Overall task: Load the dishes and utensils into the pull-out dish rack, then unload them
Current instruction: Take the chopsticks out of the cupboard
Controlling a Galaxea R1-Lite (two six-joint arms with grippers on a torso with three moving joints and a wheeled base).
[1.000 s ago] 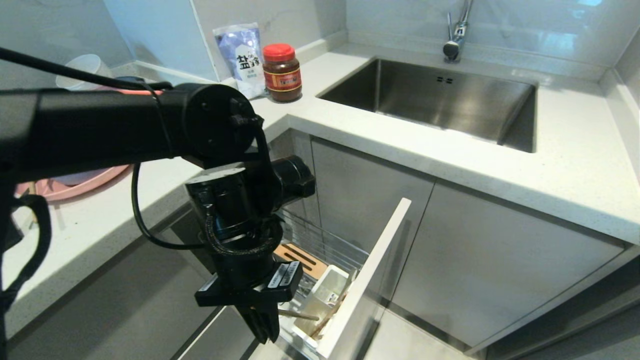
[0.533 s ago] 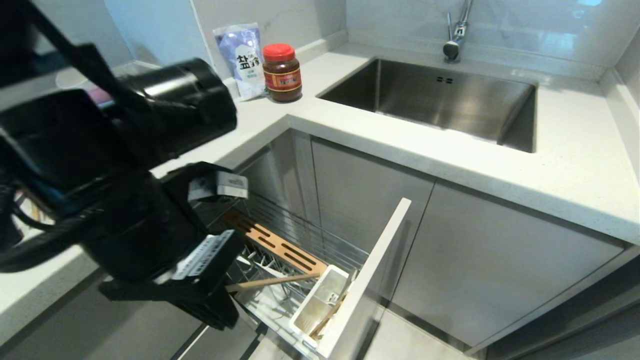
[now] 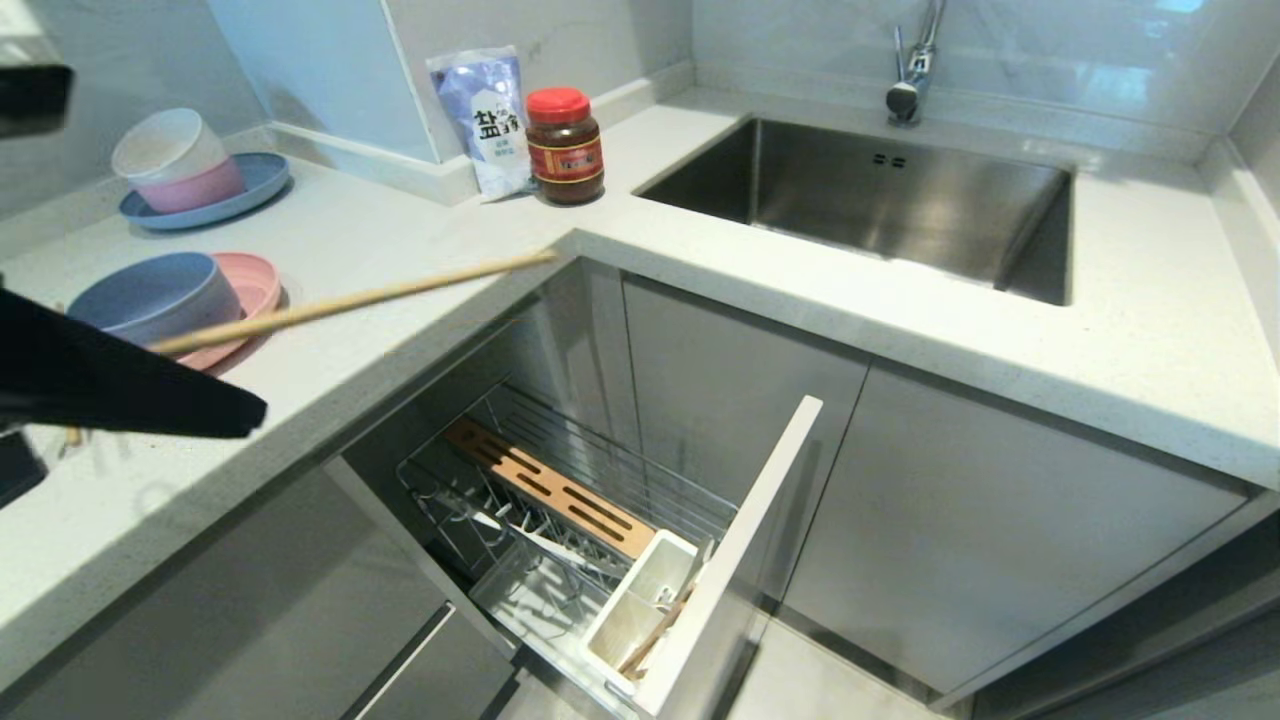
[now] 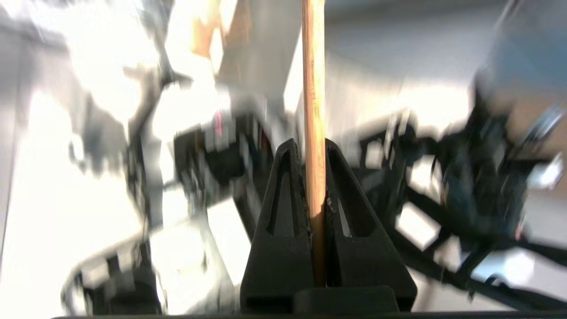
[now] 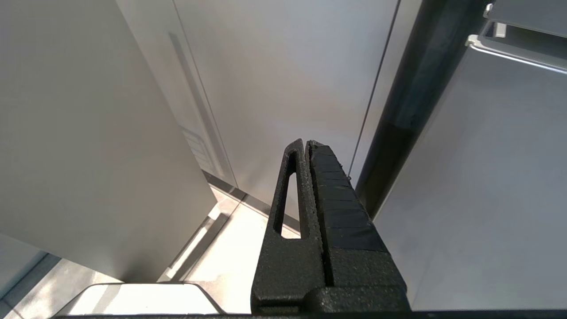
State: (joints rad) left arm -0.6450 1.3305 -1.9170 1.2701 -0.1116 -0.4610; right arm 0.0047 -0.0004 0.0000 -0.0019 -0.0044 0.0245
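My left gripper (image 4: 308, 144) is shut on a light-brown wooden chopstick (image 4: 313, 88). In the head view that chopstick (image 3: 380, 293) slants above the counter's front corner, and the left arm (image 3: 120, 385) shows as a black shape at the left edge. The blue-grey bowl (image 3: 150, 295) sits on the pink plate (image 3: 258, 283) on the counter just beyond it. Below, the pull-out dish rack (image 3: 590, 470) stands open, with its wooden bar (image 3: 550, 490), white cutlery box (image 3: 640, 600) and pale front panel (image 3: 745, 560). Another chopstick (image 3: 655, 628) leans in the box. My right gripper (image 5: 306, 144) is shut and empty, low by the cabinet fronts.
A blue plate (image 3: 255, 185) carrying a white bowl (image 3: 165, 145) nested in a pink one stands at the back left. A salt bag (image 3: 485, 115) and a red-lidded jar (image 3: 565, 145) stand in the counter's corner. The sink (image 3: 870, 200) and tap (image 3: 910, 70) lie at the right.
The left arm has swung up and to the left, out of the rack, drawing the chopstick from the cutlery box to above the counter. The rack is now uncovered.
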